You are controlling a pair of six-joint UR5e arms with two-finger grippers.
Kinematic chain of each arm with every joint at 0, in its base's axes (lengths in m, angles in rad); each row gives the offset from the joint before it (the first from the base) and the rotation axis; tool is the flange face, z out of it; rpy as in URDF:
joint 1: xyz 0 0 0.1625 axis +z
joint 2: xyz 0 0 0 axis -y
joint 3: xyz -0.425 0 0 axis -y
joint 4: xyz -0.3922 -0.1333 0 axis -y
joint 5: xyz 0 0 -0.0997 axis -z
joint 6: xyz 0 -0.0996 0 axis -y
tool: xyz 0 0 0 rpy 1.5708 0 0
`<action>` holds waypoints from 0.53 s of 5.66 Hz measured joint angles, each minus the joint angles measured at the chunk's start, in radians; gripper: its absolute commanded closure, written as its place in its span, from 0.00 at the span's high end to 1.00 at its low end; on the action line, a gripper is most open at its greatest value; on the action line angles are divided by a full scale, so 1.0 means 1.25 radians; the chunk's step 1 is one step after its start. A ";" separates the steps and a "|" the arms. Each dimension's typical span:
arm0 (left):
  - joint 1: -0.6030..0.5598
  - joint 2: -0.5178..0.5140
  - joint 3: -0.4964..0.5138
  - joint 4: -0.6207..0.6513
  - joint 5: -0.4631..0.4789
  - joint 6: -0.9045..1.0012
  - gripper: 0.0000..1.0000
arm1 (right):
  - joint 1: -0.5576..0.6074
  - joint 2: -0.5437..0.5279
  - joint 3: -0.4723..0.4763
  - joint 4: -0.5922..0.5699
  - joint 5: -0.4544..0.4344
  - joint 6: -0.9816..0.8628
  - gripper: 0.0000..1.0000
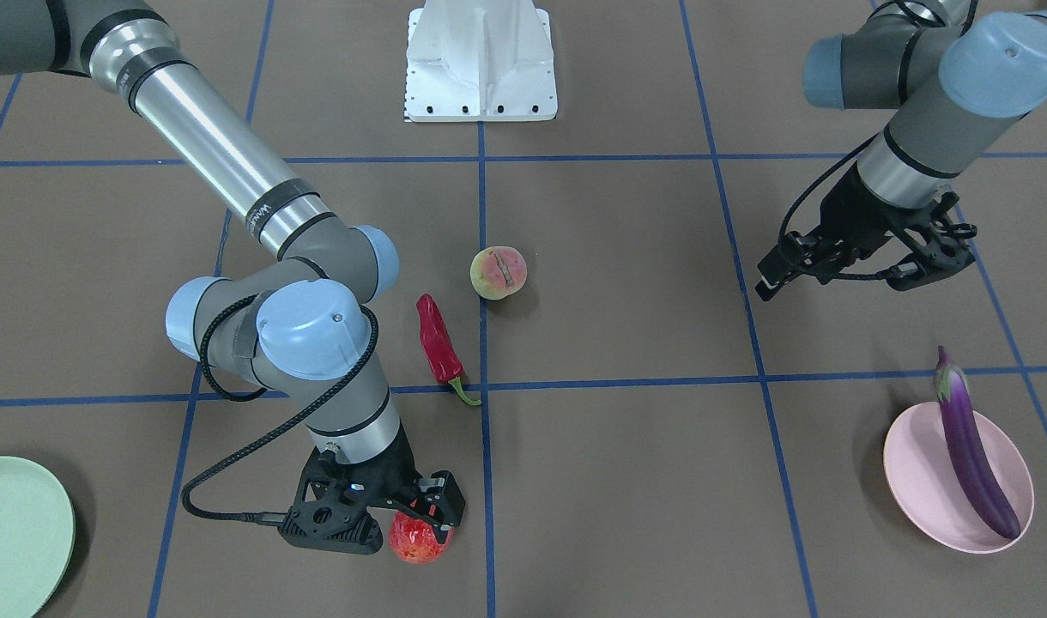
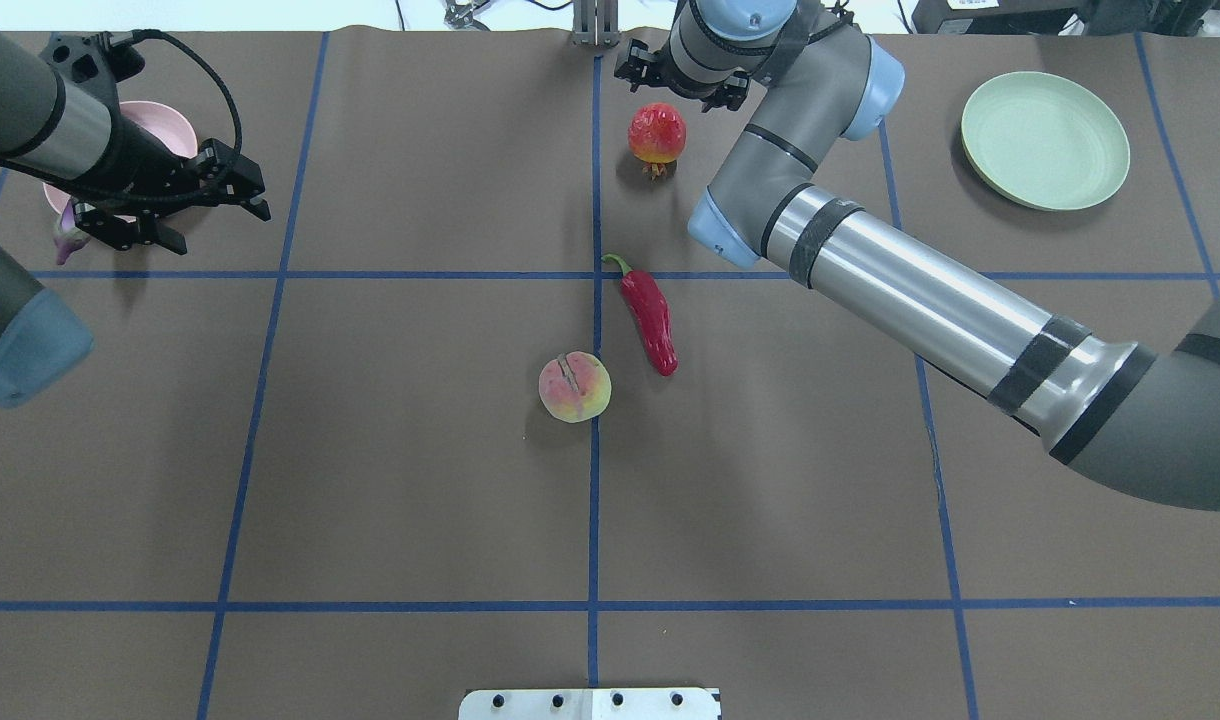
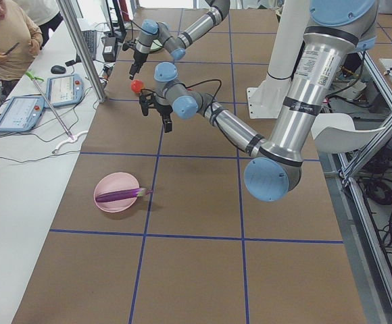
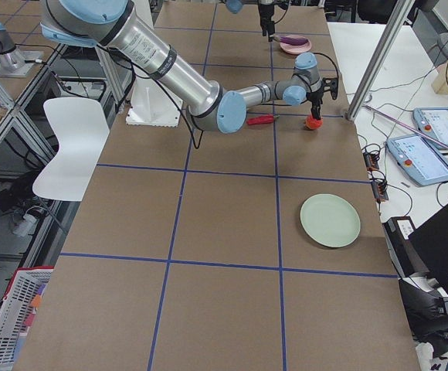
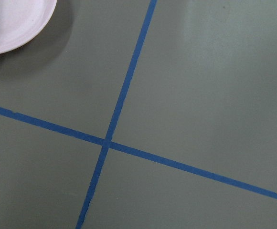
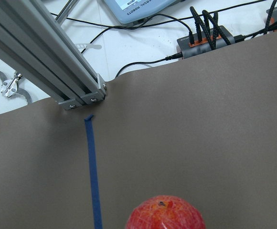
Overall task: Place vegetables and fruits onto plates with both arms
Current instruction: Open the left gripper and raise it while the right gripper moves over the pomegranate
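Note:
My right gripper (image 1: 427,515) hangs open right over the red-orange pomegranate (image 1: 419,539), which rests on the table; the fruit fills the bottom edge of the right wrist view (image 6: 165,214). My left gripper (image 1: 781,268) is open and empty above bare table, beside the pink plate (image 1: 910,481). The purple eggplant (image 1: 970,446) lies across that plate. The red chili (image 1: 438,343) and the yellow-green peach (image 1: 498,273) lie side by side at the table's middle. The mint green plate (image 1: 9,532) is empty, on my right at the far edge.
The white base (image 1: 481,60) stands at the robot's side of the table. An aluminium post (image 6: 47,62), cables and tablets sit just past the far edge by the pomegranate. An operator (image 3: 7,34) sits there. Blue tape lines cross the brown table.

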 measured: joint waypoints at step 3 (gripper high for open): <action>0.003 -0.002 -0.008 0.011 0.003 0.000 1.00 | -0.014 0.016 -0.053 0.026 -0.028 -0.017 1.00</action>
